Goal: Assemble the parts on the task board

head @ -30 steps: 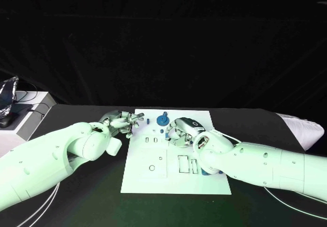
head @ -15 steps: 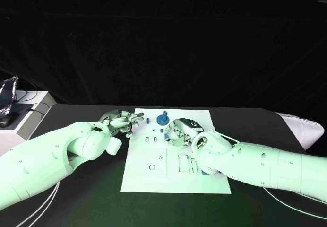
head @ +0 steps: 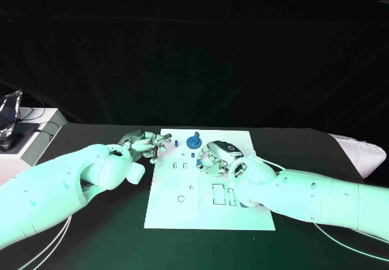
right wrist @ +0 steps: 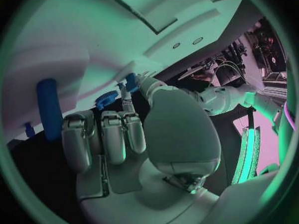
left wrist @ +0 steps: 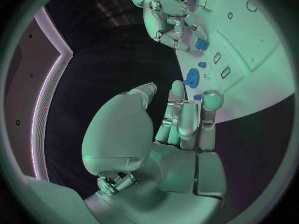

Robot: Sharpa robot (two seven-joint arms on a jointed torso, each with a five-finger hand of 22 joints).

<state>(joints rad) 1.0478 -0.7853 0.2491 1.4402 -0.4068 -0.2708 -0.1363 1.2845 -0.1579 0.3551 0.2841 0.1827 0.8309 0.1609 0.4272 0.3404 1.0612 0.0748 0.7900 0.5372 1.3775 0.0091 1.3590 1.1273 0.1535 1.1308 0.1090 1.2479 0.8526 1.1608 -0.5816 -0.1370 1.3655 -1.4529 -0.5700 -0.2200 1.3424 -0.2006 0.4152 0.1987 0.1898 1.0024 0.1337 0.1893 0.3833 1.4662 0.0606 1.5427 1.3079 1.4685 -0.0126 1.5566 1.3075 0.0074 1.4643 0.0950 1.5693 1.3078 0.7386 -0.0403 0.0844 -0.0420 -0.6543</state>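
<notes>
The white task board (head: 182,216) lies mid-table. A blue gear (head: 194,142) stands near its far edge, also seen in the left wrist view as the gear (left wrist: 192,77) and in the right wrist view as the gear (right wrist: 111,98). A small blue part (head: 176,143) sits left of it. My right hand (head: 216,156) is over the board's far half, fingers curled, pinching a small blue part (left wrist: 201,44) at its fingertips. My left hand (head: 143,145) hovers at the board's far left corner, fingers (left wrist: 186,118) partly open and holding nothing. Another blue part (head: 243,204) lies beside my right forearm.
A white stand (head: 32,140) with a dark device and cables sits at the table's far left. A pale padded object (head: 361,153) lies at the right edge. Rectangular slots (head: 218,194) and a round hole (head: 181,198) mark the board's near half.
The right hand has shifted very slightly over the board. The left hand and the parts on the board stay where they were.
</notes>
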